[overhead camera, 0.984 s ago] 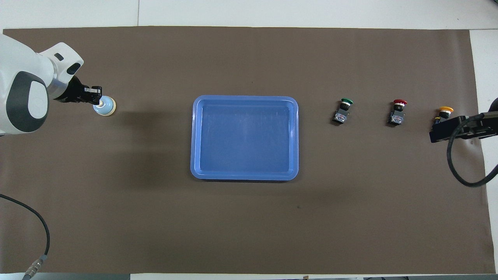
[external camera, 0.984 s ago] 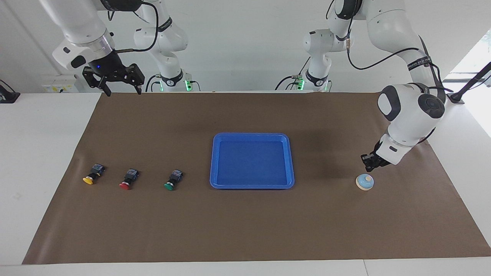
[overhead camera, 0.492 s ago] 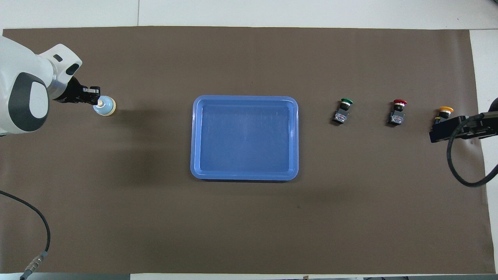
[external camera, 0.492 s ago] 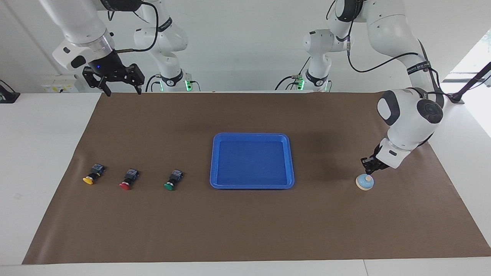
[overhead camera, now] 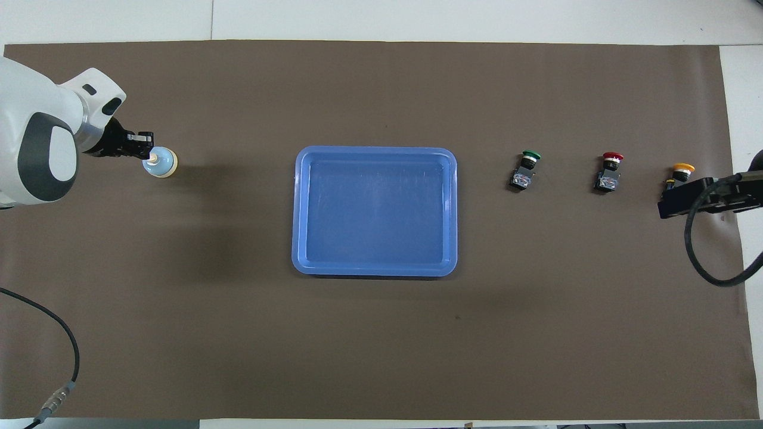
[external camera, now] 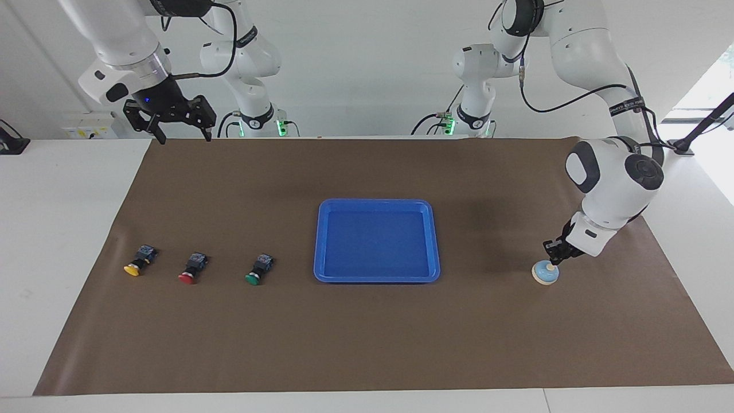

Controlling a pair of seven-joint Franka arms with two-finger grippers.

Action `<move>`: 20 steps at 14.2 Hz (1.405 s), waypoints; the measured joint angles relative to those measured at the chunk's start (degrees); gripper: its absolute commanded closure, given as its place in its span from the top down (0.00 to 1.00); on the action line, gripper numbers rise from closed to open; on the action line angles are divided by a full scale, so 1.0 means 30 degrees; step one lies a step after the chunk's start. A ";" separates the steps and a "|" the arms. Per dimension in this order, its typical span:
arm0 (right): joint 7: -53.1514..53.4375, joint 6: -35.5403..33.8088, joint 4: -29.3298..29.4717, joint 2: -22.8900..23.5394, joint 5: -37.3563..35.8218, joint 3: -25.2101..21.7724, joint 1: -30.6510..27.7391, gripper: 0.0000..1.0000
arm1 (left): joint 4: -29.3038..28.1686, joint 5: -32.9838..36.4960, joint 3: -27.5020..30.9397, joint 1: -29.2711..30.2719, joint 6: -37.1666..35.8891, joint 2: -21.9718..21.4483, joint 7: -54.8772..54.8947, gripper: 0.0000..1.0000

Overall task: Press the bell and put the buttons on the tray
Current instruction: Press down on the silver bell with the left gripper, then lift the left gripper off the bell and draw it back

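The light blue bell (external camera: 545, 275) stands on the brown mat toward the left arm's end; it also shows in the overhead view (overhead camera: 163, 167). My left gripper (external camera: 552, 256) is shut, its tips down on the bell's cream knob; the overhead view shows it too (overhead camera: 146, 150). The empty blue tray (external camera: 377, 202) lies mid-table. The green (external camera: 253, 278), red (external camera: 187, 276) and yellow (external camera: 133, 268) buttons lie in a row toward the right arm's end. My right gripper (external camera: 182, 136) is open and empty, raised over the mat's right end, and waits.
A brown mat (external camera: 367, 344) covers most of the white table. In the overhead view the right gripper's body (overhead camera: 685, 199) hangs beside the yellow button (overhead camera: 681, 171). A cable (overhead camera: 65, 339) loops over the mat's corner near the left arm.
My left gripper has come down from just above and beside the bell onto its knob. The right arm, buttons and tray have not moved.
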 measured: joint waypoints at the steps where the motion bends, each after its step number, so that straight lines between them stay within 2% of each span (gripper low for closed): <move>1: 0.0000 0.0000 0.0000 0.0000 0.0000 0.0000 0.0000 1.00 | 0.0000 0.0000 0.0004 0.0000 0.0033 0.0022 -0.0001 0.00; 9: 0.0000 0.0000 -0.0003 -0.0005 0.0000 0.0000 0.0000 1.00 | -0.1120 0.0002 0.0011 -0.0001 0.1768 0.0317 -0.0067 0.00; 16: 0.0000 0.0000 -0.0008 -0.0006 0.0000 0.0000 0.0000 1.00 | -0.1320 0.0002 0.0012 0.0000 0.1991 0.0174 -0.0080 0.00; 18: 0.0000 0.0000 -0.0008 -0.0006 0.0000 0.0000 0.0000 1.00 | -0.1275 0.0002 0.0019 0.0003 0.1807 -0.0040 -0.0091 0.23; 20: 0.0000 0.0000 -0.0008 -0.0006 0.0000 0.0000 0.0000 1.00 | -0.0964 0.0002 0.0064 0.0039 0.0526 -0.0883 -0.0118 0.47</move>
